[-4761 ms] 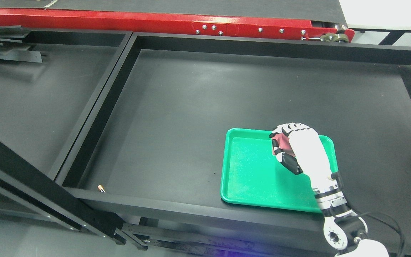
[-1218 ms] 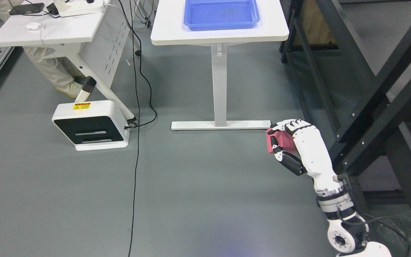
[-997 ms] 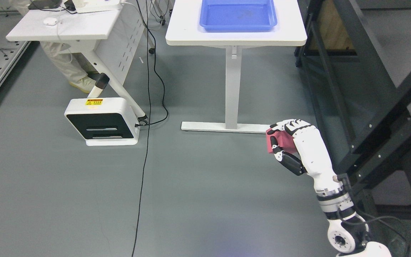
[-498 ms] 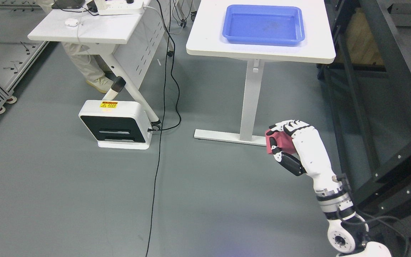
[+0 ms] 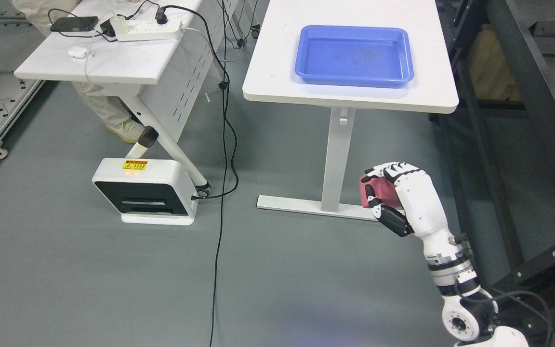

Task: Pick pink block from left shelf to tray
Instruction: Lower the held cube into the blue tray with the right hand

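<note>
While the pink block [image 5: 379, 189] is carried toward its drop-off, the job in hand is to bring it up over the tray without loosening the grip. Seen from the robot's head, a grey floor [image 5: 89, 279] fills most of the picture. A white table [image 5: 277, 62] on a single leg stands ahead, and close to its near edge sits an empty blue tray [image 5: 354, 54], the likely destination. A second white desk [image 5: 113, 60] to the left holds a power strip [image 5: 147, 30], a phone and cables (a person's trouser leg and shoe show beneath it). A dark metal shelf frame [image 5: 523, 96] runs down the right side.

The right hand [image 5: 395, 195], white with black joints, comes in from the lower right and is held up short of the table, at about tabletop height or above. Its fingers [image 5: 393, 170] curl over the top of the pink block and the thumb presses from below, so the block is firmly enclosed; how much of it is gripped is hard to judge, since the palm hides the far side.

To finish well, the hand should rise clear of the table edge before moving over the tray, then lower and release only once inside the rim.
</note>
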Motion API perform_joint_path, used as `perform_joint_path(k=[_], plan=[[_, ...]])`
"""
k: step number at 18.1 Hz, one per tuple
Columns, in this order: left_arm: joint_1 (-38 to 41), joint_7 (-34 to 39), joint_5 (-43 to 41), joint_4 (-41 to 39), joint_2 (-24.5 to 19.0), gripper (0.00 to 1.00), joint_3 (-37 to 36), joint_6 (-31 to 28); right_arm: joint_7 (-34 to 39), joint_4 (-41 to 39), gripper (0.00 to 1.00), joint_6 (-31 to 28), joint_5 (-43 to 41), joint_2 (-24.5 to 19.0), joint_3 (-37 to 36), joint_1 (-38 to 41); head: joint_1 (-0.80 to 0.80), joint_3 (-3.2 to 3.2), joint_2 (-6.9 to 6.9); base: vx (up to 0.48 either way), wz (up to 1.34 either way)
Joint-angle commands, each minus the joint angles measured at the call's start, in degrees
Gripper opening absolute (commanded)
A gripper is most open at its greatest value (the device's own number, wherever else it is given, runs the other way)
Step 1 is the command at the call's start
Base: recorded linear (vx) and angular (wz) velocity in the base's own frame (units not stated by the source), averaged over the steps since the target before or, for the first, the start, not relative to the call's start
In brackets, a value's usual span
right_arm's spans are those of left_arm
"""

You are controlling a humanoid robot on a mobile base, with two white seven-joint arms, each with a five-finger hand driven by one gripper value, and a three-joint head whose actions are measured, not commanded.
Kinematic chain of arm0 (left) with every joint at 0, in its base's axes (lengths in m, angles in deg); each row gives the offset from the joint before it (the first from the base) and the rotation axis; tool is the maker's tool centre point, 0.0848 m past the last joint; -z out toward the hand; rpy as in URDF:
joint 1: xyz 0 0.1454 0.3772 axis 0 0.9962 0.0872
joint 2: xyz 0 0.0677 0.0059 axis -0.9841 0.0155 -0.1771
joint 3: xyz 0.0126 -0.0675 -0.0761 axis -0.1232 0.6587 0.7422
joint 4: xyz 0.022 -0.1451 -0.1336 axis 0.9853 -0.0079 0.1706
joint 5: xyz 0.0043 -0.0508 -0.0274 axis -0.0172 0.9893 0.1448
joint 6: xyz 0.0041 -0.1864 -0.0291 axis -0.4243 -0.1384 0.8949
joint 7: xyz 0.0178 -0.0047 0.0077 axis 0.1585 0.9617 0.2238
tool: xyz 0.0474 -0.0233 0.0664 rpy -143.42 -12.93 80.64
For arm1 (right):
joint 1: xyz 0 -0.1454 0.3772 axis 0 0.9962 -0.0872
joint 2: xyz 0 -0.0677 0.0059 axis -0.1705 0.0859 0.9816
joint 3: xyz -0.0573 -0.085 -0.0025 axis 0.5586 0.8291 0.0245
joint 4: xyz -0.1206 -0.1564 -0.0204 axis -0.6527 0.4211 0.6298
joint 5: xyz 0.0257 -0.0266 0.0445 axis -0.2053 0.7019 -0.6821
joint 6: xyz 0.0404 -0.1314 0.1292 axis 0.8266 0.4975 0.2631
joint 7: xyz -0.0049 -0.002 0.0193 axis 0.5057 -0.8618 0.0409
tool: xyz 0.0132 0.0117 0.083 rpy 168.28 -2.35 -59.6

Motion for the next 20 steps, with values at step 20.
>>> perform_joint_path(k=[20], plan=[[-1.7, 0.0, 0.0, -1.0, -1.0, 1.0, 0.0, 0.0, 2.9, -0.1, 0.03, -3.3, 11.3, 1.0, 3.5, -0.9, 0.0, 0.0, 0.0, 0.293, -0.05]])
